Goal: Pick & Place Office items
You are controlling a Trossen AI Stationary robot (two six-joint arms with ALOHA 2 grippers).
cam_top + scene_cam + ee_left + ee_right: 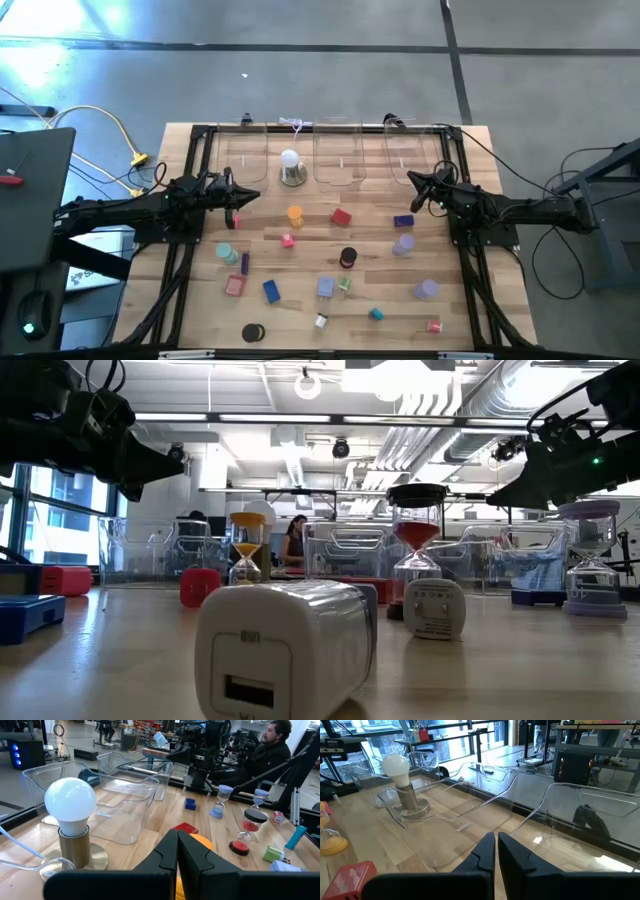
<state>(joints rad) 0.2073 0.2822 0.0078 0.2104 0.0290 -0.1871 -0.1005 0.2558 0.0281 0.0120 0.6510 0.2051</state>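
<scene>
Two dark robot arms hang above a wooden table [470, 290] strewn with small office items, both grippers pinched fully shut and holding nothing. The left gripper [240, 193] hovers at the table's left side, near a white dome lamp [291, 166] on a silvery base; the right gripper [415, 190] hovers at the right side, just in front of a row of clear plastic bins [340, 160] along the far edge. The items lie loose on the tabletop between and in front of the arms: an orange sand timer [295, 215], a red block [342, 217], a blue block [271, 291], a purple block [403, 222], a black-topped sand timer [348, 258], a pink piece [235, 286] and a black disc [252, 332] near the front edge, none of them in the bins. A person [267, 747] sits beyond the table
</scene>
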